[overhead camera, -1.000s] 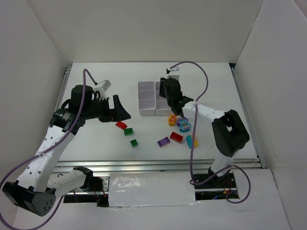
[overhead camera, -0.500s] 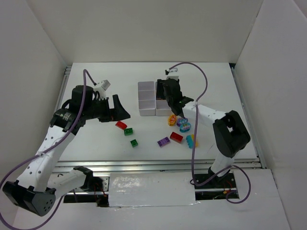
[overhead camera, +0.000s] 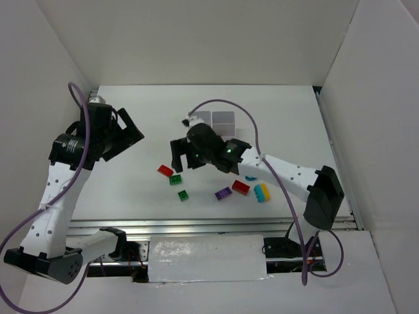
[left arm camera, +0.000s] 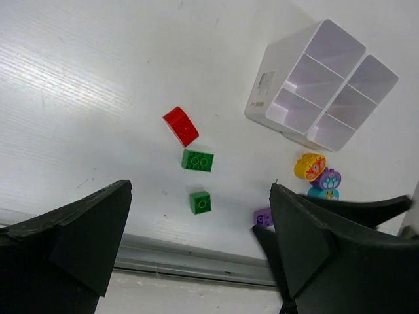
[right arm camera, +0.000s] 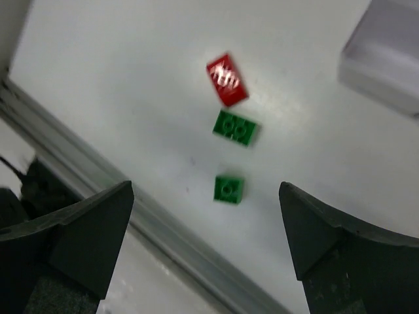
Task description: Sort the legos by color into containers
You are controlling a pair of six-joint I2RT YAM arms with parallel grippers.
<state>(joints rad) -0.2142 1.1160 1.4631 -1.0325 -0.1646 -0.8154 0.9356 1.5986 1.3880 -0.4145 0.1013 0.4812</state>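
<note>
- Red brick [left arm camera: 181, 125] lies on the white table [left arm camera: 98, 78]. A green brick with two bumps [left arm camera: 198, 160] lies just beside it.
- A small green brick [left arm camera: 201, 202] lies near those two, closer to the front edge of the table.
- The white containers [left arm camera: 321, 85] stand on the table, well apart from the red brick.
- An orange round brick [left arm camera: 309, 165], a purple round brick [left arm camera: 329, 178] and a teal brick [left arm camera: 323, 193] sit close together, just beside a corner of the containers.
- From the top, a purple brick [overhead camera: 223, 193], a second red brick [overhead camera: 240, 187] and a yellow and teal brick [overhead camera: 262, 192] lie near each other by the front edge.
- The left gripper [left arm camera: 200, 229] is up in the air over the left side of the table. Its jaws are spread wide and hold nothing.
- The right gripper [right arm camera: 209, 222] hangs over the middle of the table, above the red brick and the two green ones. Its jaws are spread wide too, with nothing between them. From the top it hides part of the containers.
</note>
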